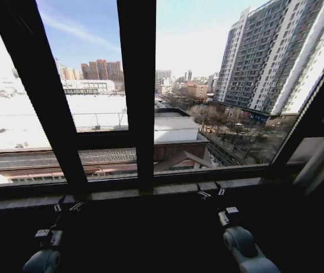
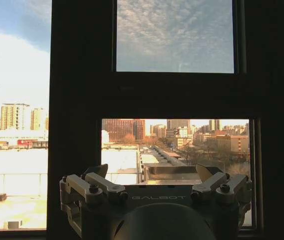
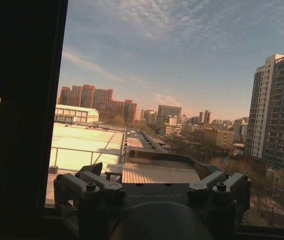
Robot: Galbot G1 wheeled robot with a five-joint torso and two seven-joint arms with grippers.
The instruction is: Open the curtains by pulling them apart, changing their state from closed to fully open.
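The glass ahead is uncovered, with the city in plain sight. A pale beige strip at the far right edge looks like a bunched curtain (image 1: 320, 154); I cannot tell more about it. Low in front of the sill, my left gripper (image 1: 69, 206) is open and holds nothing. In the left wrist view the left gripper (image 2: 154, 172) faces the dark frame with its fingers spread wide. My right gripper (image 1: 211, 192) is also open below the right pane. The right wrist view shows the right gripper (image 3: 151, 170) empty, pointing out at the rooftops.
Dark window frame bars (image 1: 136, 85) stand upright between the panes, and one leans across the left side (image 1: 36, 96). A dark sill (image 1: 150, 190) runs just beyond both grippers. Below it the wall is in deep shadow.
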